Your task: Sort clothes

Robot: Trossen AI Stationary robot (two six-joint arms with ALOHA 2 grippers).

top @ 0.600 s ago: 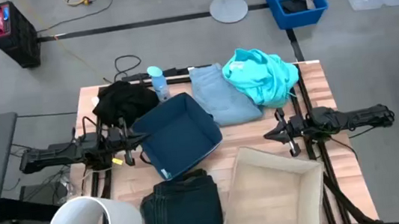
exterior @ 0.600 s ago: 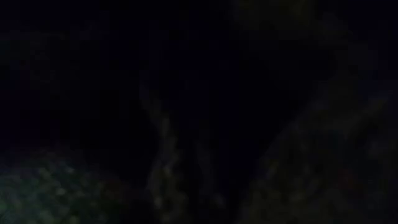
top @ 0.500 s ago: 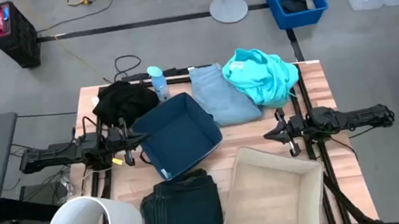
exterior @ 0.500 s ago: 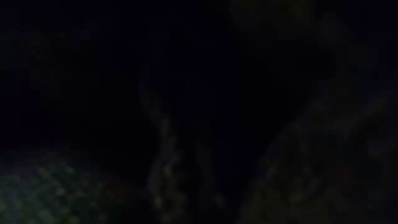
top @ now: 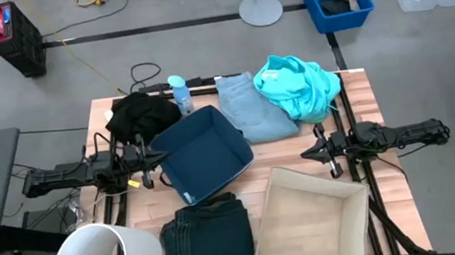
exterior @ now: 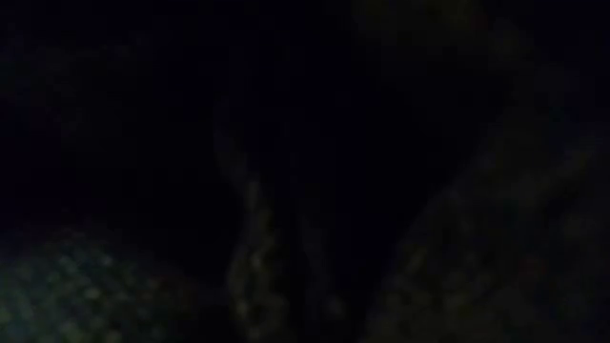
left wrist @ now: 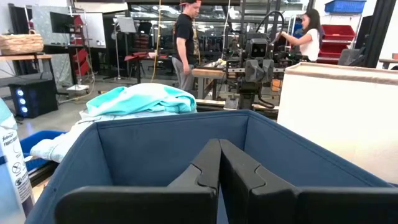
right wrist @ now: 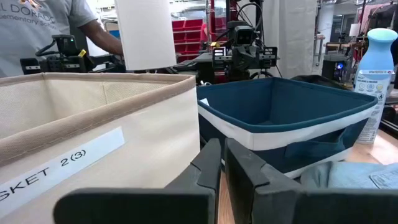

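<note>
Left tool (top: 147, 164) is clenched, empty, beside the navy bin (top: 203, 154). Right tool (top: 314, 152) is slightly open, near the beige bin (top: 311, 218). On the counter (top: 363, 99): black garment (top: 142, 116), pale jeans (top: 249, 106), turquoise top (top: 297, 86), navy jeans (top: 208, 239).

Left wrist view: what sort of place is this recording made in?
Likely a robotics lab or workshop: other robot rigs on benches, people working there, red storage bins behind.

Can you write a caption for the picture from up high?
Four garments, a navy bin and a beige bin on the table, both arms waiting at its sides.
</note>
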